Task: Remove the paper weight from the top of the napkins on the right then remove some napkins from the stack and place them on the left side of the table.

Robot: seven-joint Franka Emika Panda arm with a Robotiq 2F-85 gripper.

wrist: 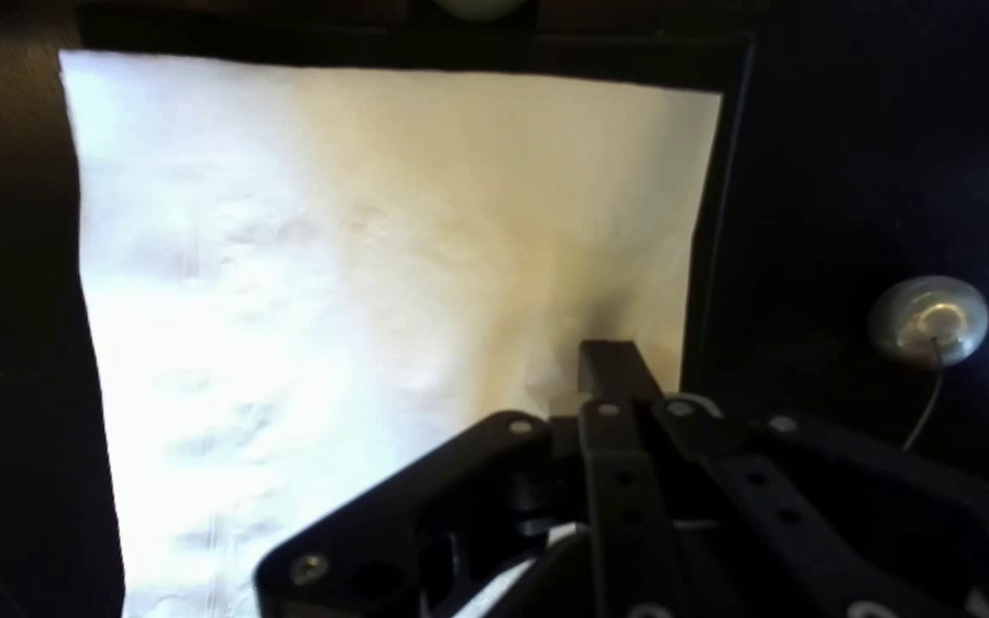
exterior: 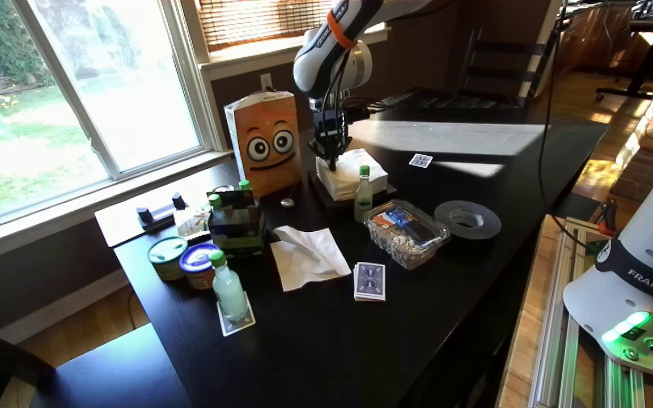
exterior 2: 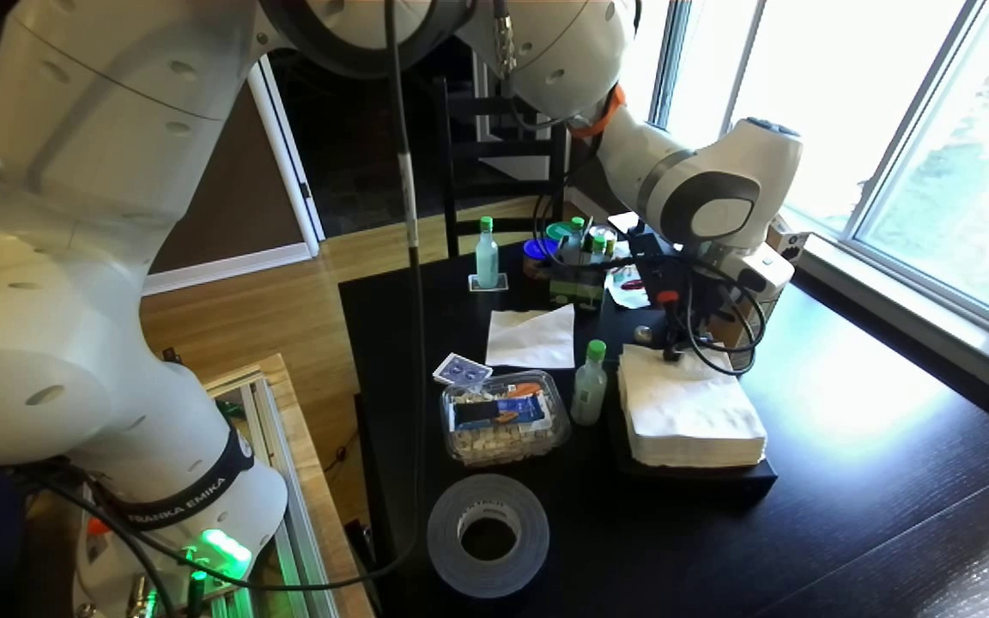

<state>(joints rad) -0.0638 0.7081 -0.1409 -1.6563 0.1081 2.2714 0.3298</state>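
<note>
The napkins (exterior 2: 692,412) form a thick square white stack on a low black base, seen in both exterior views. My gripper (exterior: 332,164) points down onto the top of this stack, close to its edge beside the orange box. In the wrist view the gripper (wrist: 608,365) is shut, its dark fingertips touching the top napkin, which has creases and shadow around them. Whether a fold of napkin is caught between the fingers is hidden. Off the stack, on the table (exterior: 417,340), lies a small rounded silvery piece with a thin wire, apparently the paper weight (wrist: 928,322).
A green-capped bottle (exterior: 363,195) stands close beside the stack. Also around are the orange face box (exterior: 272,150), a clear tray (exterior 2: 507,416), a tape roll (exterior 2: 488,536), a creased white sheet (exterior: 309,260), playing cards (exterior: 370,280), a bottle carrier (exterior: 236,229) and tubs (exterior: 168,255).
</note>
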